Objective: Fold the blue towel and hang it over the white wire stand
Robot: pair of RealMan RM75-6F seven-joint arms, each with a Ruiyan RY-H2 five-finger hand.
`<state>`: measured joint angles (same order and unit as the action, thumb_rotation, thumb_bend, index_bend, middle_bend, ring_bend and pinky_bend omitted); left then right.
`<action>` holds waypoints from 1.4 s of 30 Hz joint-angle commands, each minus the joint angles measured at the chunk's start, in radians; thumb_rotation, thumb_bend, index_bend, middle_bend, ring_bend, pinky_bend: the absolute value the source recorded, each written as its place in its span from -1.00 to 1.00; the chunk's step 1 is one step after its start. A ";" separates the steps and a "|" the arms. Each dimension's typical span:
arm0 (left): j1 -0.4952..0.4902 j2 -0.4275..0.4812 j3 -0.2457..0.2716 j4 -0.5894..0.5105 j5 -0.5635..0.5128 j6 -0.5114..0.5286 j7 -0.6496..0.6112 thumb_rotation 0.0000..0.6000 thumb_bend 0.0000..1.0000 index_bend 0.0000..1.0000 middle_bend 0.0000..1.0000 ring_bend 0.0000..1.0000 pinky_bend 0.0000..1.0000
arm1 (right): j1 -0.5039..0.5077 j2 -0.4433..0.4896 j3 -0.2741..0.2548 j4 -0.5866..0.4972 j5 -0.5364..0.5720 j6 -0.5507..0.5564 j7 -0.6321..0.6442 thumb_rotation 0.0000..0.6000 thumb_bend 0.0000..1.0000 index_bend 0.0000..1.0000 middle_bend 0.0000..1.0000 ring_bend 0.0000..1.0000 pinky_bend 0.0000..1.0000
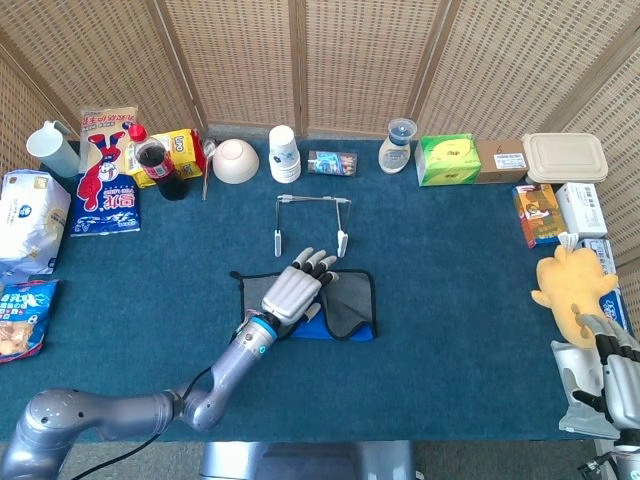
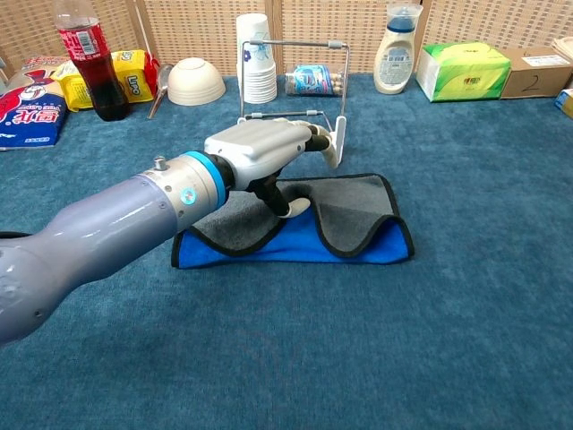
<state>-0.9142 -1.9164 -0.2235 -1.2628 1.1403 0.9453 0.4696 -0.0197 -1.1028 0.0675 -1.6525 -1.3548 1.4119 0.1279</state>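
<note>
The blue towel (image 1: 345, 308) (image 2: 358, 228), grey side up with a black hem, lies loosely folded on the carpet just in front of the white wire stand (image 1: 312, 199) (image 2: 291, 42). My left hand (image 1: 293, 290) (image 2: 261, 150) hovers over the towel's left half, palm down and fingers stretched toward the stand, holding nothing. Its thumb hangs down close to the grey cloth. My right hand (image 1: 613, 362) hovers at the table's near right corner, far from the towel, with its fingers apart and nothing in them.
Along the back edge stand a cola bottle (image 1: 160, 165) (image 2: 85, 58), a bowl (image 1: 235, 160), stacked paper cups (image 1: 285, 153), a lotion bottle (image 1: 397, 146) and a green tissue box (image 1: 448, 159). Snack bags (image 1: 108, 180) lie at the left, and a yellow plush toy (image 1: 572, 290) lies at the right.
</note>
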 commanded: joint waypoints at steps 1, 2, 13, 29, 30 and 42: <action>0.018 0.027 0.015 -0.049 0.022 0.023 -0.009 1.00 -0.48 -0.52 -0.78 -1.00 -1.00 | 0.001 0.001 0.000 -0.002 -0.002 0.000 -0.003 1.00 -0.28 -0.85 -0.77 -0.93 -1.00; 0.022 0.032 0.018 -0.059 0.027 0.029 -0.010 1.00 -0.48 -0.52 -0.78 -1.00 -1.00 | 0.001 0.001 0.000 -0.003 -0.002 0.000 -0.004 1.00 -0.27 -0.85 -0.77 -0.93 -1.00; 0.083 0.150 0.077 -0.249 0.093 0.101 0.015 1.00 -0.48 -0.44 -0.73 -1.00 -1.00 | 0.002 0.003 -0.002 -0.015 -0.005 0.001 -0.013 1.00 -0.28 -0.84 -0.77 -0.93 -1.00; 0.257 0.306 0.283 -0.357 0.252 0.246 0.010 1.00 -0.49 -0.48 -0.78 -1.00 -1.00 | 0.018 -0.010 -0.004 -0.006 -0.009 -0.020 -0.012 1.00 -0.28 -0.85 -0.77 -0.93 -1.00; 0.266 0.305 0.289 -0.350 0.255 0.250 0.008 1.00 -0.49 -0.48 -0.78 -1.00 -1.00 | 0.019 -0.011 -0.004 -0.005 -0.009 -0.022 -0.012 1.00 -0.28 -0.85 -0.77 -0.93 -1.00; 0.311 0.225 0.290 -0.233 0.270 0.243 -0.013 1.00 -0.49 -0.52 -0.79 -1.00 -1.00 | 0.019 -0.011 -0.005 -0.002 -0.008 -0.021 -0.006 1.00 -0.27 -0.85 -0.77 -0.93 -1.00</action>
<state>-0.6087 -1.6762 0.0700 -1.5135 1.4029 1.1884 0.4559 -0.0009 -1.1132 0.0625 -1.6544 -1.3630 1.3915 0.1216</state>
